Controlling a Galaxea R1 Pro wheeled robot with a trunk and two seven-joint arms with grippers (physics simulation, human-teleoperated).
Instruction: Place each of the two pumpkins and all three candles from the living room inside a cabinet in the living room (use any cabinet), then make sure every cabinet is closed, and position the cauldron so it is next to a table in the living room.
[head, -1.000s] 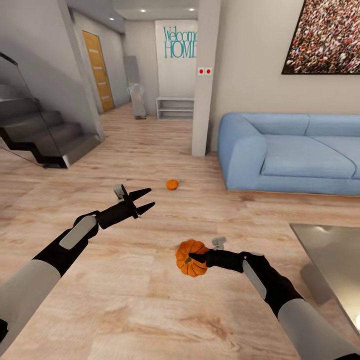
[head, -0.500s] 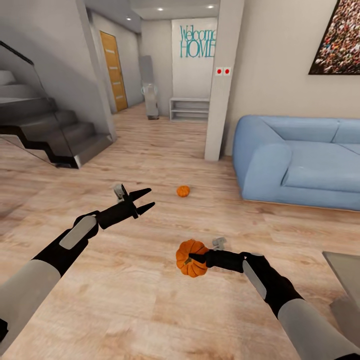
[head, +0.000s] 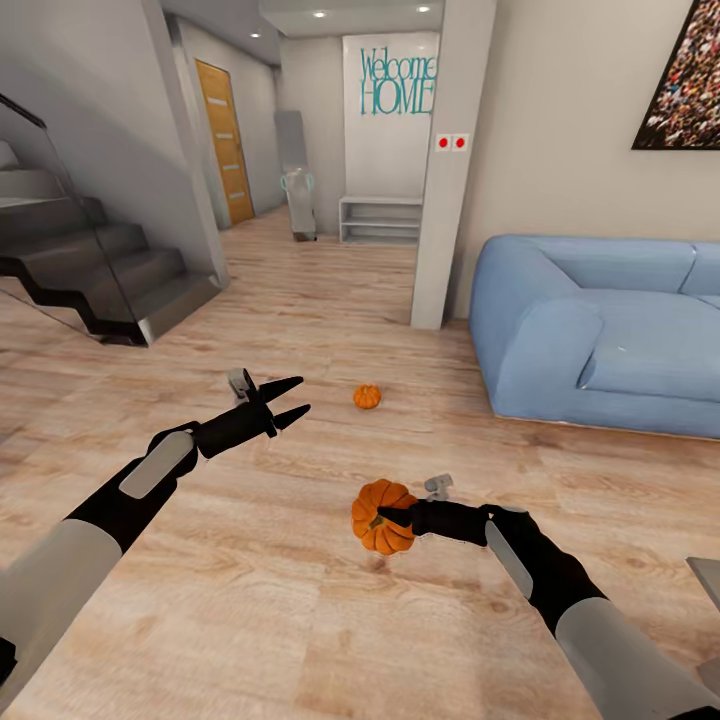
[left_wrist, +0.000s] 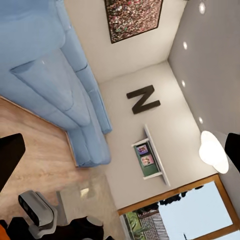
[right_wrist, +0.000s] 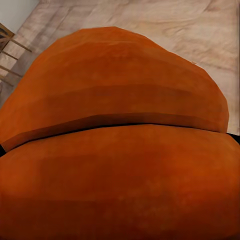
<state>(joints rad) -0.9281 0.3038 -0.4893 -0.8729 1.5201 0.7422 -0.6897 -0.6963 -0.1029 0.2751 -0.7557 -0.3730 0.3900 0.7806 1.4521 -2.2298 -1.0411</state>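
An orange ribbed pumpkin (head: 380, 515) hangs above the wood floor with my right gripper (head: 388, 517) shut on it. Up close in the right wrist view the same pumpkin (right_wrist: 115, 150) spans the picture. A second small pumpkin (head: 367, 397) lies on the floor farther ahead, near the pillar. My left gripper (head: 292, 398) is held out at the left, open, with nothing between its fingers. The left wrist view looks past dark fingertips (left_wrist: 10, 155) toward the sofa (left_wrist: 45, 75) and a wall. The cabinet, the candles and the cauldron are out of view.
A blue sofa (head: 600, 340) stands at the right, a white pillar (head: 445, 200) ahead, and a dark staircase (head: 90, 270) at the left. A hallway with a low white shelf (head: 378, 220) runs behind. A grey table corner (head: 708, 585) shows at the lower right edge.
The whole view has swung left: the sofa and the table slid right, the staircase and hallway are still in view. Both arms and the held pumpkin keep their place in the picture.
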